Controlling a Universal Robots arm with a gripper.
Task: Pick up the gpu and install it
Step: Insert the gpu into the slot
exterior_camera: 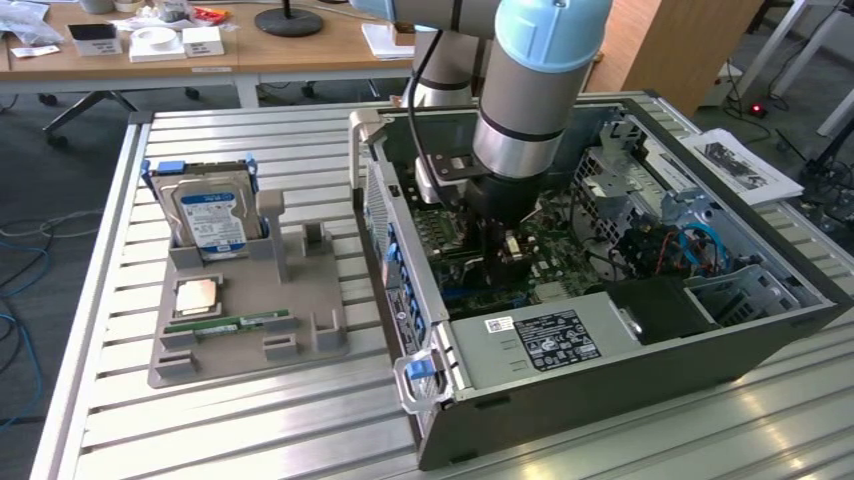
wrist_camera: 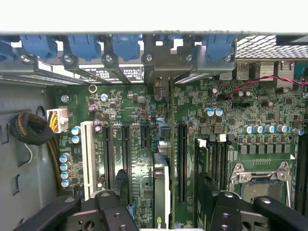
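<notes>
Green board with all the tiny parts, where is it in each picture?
Exterior view: the green board lies inside the open computer case, under the arm.
Wrist view: the green board lies straight ahead, beyond the hand.
Shared landmark: the blue clips along the case wall.

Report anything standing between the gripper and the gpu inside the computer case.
Nothing visible does. In the wrist view the gpu stands edge-on in a motherboard slot, directly between the open gripper fingers, with only bare gaps on either side.
</notes>
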